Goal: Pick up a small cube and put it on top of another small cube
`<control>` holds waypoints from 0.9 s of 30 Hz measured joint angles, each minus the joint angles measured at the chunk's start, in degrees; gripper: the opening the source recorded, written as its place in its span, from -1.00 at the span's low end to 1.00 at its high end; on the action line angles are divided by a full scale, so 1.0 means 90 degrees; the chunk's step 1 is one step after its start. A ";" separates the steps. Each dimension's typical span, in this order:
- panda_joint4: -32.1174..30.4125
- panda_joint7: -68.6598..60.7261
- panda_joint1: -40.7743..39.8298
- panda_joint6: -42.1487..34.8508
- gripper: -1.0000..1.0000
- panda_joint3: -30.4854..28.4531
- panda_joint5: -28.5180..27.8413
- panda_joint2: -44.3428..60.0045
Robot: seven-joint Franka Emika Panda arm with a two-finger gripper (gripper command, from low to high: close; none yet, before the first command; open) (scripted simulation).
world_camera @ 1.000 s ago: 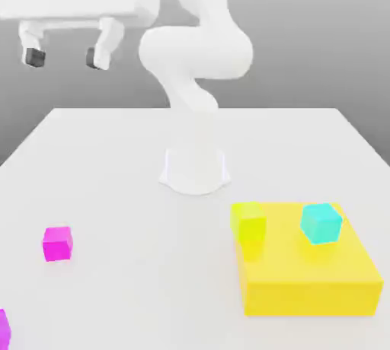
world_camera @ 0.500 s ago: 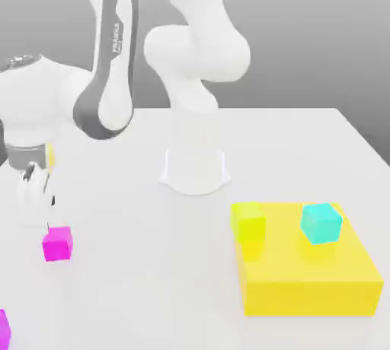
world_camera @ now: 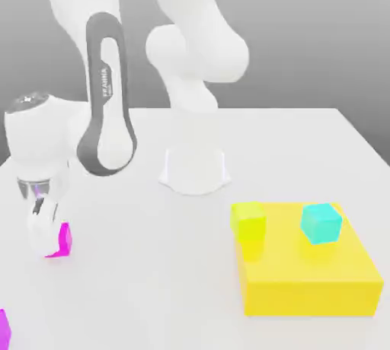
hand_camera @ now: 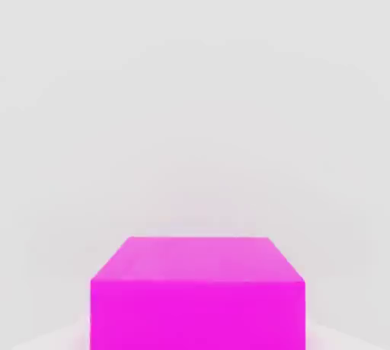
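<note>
The gripper point(world_camera: 46, 228) sits low at the magenta cube point(world_camera: 61, 240) on the table point(world_camera: 137, 280), its opening hidden, so a misaligned closing could nudge the cube away.

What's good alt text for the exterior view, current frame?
A white robot arm reaches down to a magenta cube on a white table at the exterior view's left, its hand partly covering the cube. At the right, a teal cube and a yellow-green cube sit on a big yellow block; another magenta cube is at the lower left edge.
</note>
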 joint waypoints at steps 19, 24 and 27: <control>0.0126 0.4349 0.3802 -0.2885 -1.00 0.2899 0.0398 -0.2984; 0.0159 0.5460 0.4699 -0.3212 -1.00 0.3982 0.0686 -0.3230; 0.0045 0.5746 0.4642 -0.2632 -1.00 0.4219 0.0472 -0.2728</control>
